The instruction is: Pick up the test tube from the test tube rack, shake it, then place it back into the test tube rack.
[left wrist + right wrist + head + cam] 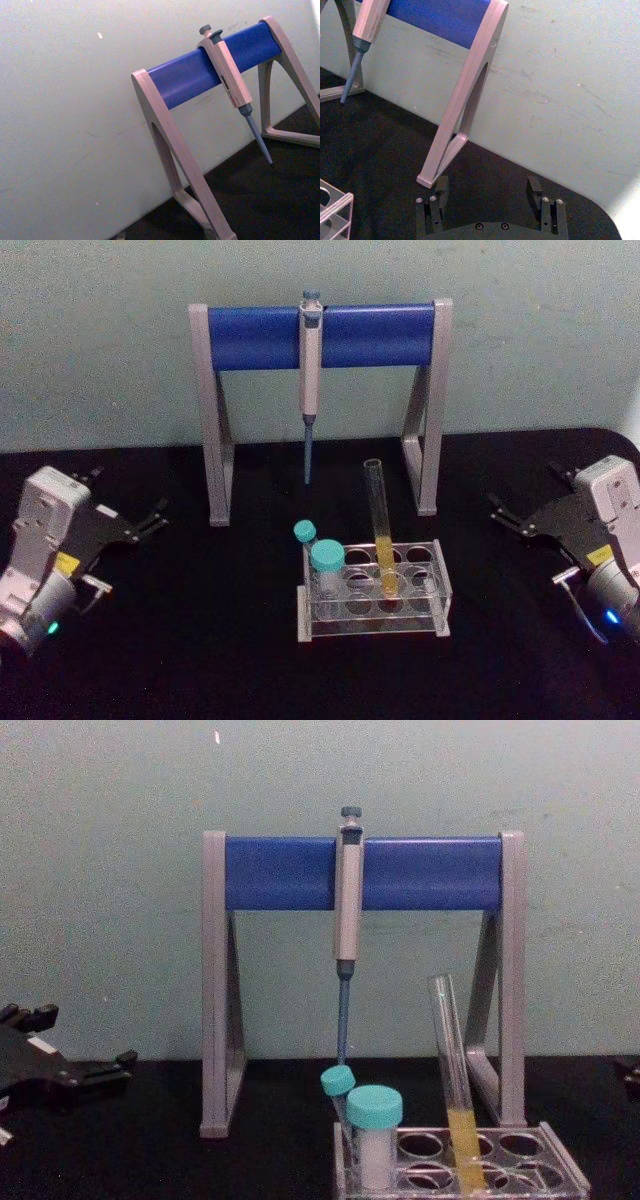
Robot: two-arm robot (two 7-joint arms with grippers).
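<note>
The test tube [379, 525] is a long clear glass tube with yellow liquid in its lower part. It stands leaning slightly in a back-row hole of the clear plastic test tube rack [440, 592] at the table's centre. The chest view shows the test tube [447, 1040] rising well above the rack [560, 1168]. My left gripper [128, 492] rests open at the table's left, far from the rack. At the right, my right gripper [522, 496] is open too, with nothing between its fingers [535, 189]. A corner of the rack [335, 205] appears in the right wrist view.
Two teal-capped tubes [327, 558] stand in the rack's left end. Behind the rack is a grey-and-blue stand [260, 335] with a pipette [311, 360] hanging from its bar. A pale wall closes off the back of the black table [200, 660].
</note>
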